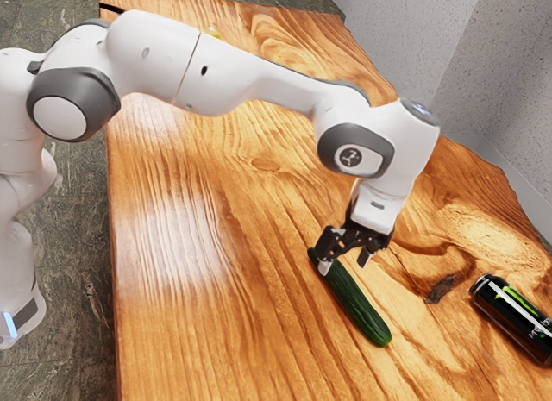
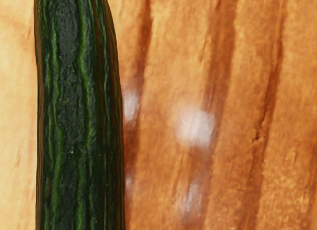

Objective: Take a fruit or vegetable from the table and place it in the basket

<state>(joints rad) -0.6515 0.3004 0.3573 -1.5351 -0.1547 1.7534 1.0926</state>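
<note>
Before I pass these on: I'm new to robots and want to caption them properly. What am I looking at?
Both are simulator pictures, one of them showing a white robot arm with a black pincer. The exterior view is taken from beside the arm; the wrist view comes from a camera on its hand, looking closely at the cucumber. That cucumber lies on the wooden table, as does a black drink can with green markings. Nothing is gripped: the pincer is open at one end of the cucumber.
</note>
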